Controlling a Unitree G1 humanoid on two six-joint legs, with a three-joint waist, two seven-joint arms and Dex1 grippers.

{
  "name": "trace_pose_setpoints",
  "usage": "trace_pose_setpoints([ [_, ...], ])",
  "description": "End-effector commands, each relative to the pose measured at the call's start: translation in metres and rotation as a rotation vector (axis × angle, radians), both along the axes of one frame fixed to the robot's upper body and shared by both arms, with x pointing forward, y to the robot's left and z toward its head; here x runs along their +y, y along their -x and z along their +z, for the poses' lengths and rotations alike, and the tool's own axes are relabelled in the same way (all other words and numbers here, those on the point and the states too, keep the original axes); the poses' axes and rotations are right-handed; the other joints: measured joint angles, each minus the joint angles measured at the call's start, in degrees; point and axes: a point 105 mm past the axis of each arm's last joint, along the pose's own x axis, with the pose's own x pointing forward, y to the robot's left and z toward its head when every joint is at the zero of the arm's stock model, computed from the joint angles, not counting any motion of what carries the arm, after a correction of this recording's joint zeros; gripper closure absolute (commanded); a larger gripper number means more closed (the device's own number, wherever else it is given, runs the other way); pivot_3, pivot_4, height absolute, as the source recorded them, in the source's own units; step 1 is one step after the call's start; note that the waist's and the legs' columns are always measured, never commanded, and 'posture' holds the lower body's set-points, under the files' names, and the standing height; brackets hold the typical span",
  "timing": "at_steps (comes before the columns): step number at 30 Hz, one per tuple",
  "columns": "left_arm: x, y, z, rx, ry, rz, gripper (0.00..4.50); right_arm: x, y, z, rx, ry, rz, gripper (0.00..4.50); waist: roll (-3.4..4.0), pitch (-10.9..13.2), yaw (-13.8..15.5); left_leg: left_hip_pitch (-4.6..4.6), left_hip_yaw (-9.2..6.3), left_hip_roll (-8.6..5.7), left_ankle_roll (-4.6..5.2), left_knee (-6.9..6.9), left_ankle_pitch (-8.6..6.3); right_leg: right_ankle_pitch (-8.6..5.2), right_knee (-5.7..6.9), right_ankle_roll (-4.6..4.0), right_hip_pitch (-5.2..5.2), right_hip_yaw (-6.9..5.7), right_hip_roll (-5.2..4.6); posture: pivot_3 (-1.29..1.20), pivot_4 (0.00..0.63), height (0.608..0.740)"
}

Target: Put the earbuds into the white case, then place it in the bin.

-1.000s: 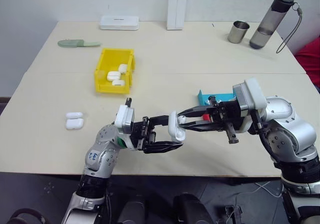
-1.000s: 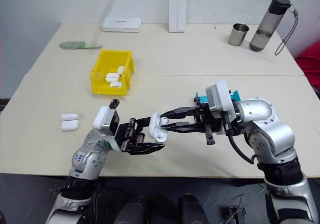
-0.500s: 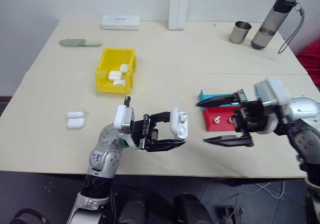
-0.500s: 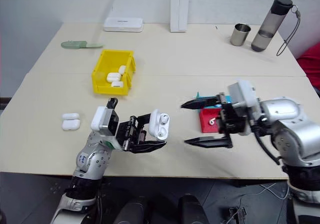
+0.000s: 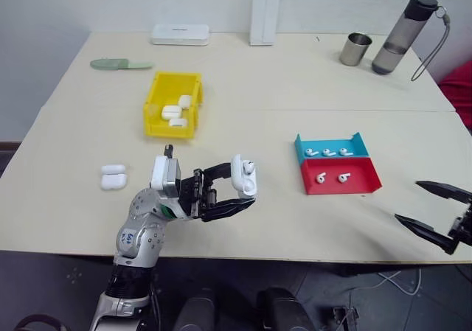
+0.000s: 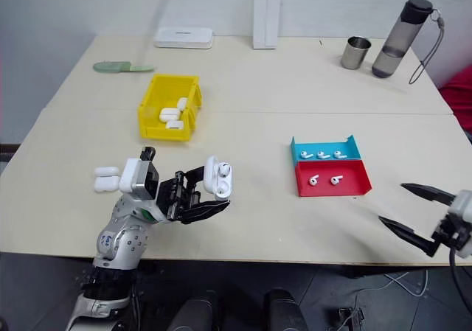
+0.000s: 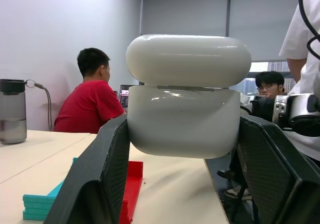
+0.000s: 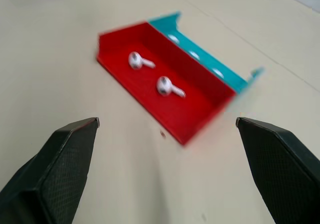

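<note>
My left gripper is shut on the white case, held above the table's front left part with its lid open. One earbud sits in the case. The left wrist view shows the case clamped between both fingers. Two earbuds lie in the red tray, and three lie in the teal tray behind it. The yellow bin stands at the back left with three white cases inside. My right gripper hangs open and empty at the front right edge, facing the red tray.
One open white case lies left of my left arm. Along the back stand a flat white box, an upright white box, a metal cup, a bottle and a green object. People sit beyond the table.
My right gripper has opened, left the case and swung far right and down to the table's front edge. The left gripper with the case has drifted slightly left.
</note>
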Motion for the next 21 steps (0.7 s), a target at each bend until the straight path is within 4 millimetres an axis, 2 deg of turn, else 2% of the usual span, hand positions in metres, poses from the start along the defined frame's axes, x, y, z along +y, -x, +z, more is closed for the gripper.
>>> trace_pose_setpoints([
  [1,0.002,0.004,0.006,-0.026,0.022,-0.004,1.74,-0.004,-0.001,0.012,-0.067,0.020,-0.021,0.05,0.00,0.0,-0.5,0.07,-0.01,0.00,-0.01,-0.03,0.01,0.00,-0.03,0.00,0.08,0.00,0.00,0.00,0.150,0.740],
  [4,0.003,0.004,0.006,-0.024,0.021,-0.001,1.74,0.006,-0.020,0.030,-0.093,0.022,0.014,0.05,0.04,0.0,-1.1,0.60,0.08,0.01,-0.02,-0.33,0.02,0.00,-0.32,-0.01,0.61,0.02,0.01,0.00,0.150,0.740],
  [6,0.004,0.003,0.006,-0.023,0.019,0.003,1.74,0.013,-0.043,0.047,-0.054,0.049,0.003,0.05,0.10,0.0,-1.3,0.65,0.11,0.01,-0.02,-0.34,0.02,0.00,-0.39,-0.01,0.67,0.04,-0.01,0.00,0.150,0.740],
  [8,0.004,0.002,0.005,-0.022,0.018,0.006,1.74,0.030,-0.058,0.068,-0.049,0.055,0.058,0.05,0.12,-0.1,-1.4,0.62,0.14,0.01,-0.02,-0.34,0.03,0.00,-0.41,-0.01,0.63,0.06,-0.02,0.00,0.150,0.740],
  [10,0.004,0.001,0.005,-0.022,0.017,0.009,1.74,0.045,-0.072,0.081,0.009,0.092,0.091,0.05,0.13,-0.1,-1.2,0.61,0.09,0.01,-0.02,-0.35,0.03,0.01,-0.35,-0.01,0.56,0.03,-0.02,0.00,0.150,0.740],
  [12,0.003,0.000,0.005,-0.023,0.018,0.010,1.74,0.052,-0.094,0.082,0.126,0.205,0.054,0.05,0.12,0.0,-1.0,0.57,-0.02,0.06,-0.04,-0.36,0.03,0.01,-0.32,-0.02,0.48,-0.05,0.00,0.00,0.150,0.740],
  [16,0.001,0.000,0.003,-0.022,0.023,0.008,1.74,0.071,-0.128,0.089,0.241,0.262,0.059,0.05,0.10,0.0,-0.5,0.47,-0.04,0.05,-0.05,-0.43,0.02,0.02,-0.42,-0.03,0.34,-0.06,-0.06,0.00,0.150,0.740],
  [18,0.000,-0.001,0.003,-0.021,0.026,0.006,1.74,0.076,-0.140,0.085,0.323,0.297,0.043,0.05,0.09,0.0,-0.3,0.35,-0.08,0.04,-0.05,-0.40,0.02,0.02,-0.53,-0.03,0.30,-0.10,-0.08,0.00,0.150,0.740],
  [21,-0.001,-0.002,0.003,-0.021,0.029,0.006,1.74,0.080,-0.157,0.075,0.374,0.422,0.048,0.63,0.09,0.0,-0.1,0.06,-0.14,0.03,-0.04,-0.39,0.01,0.02,-0.55,-0.03,0.03,-0.20,-0.11,0.00,0.150,0.740],
])
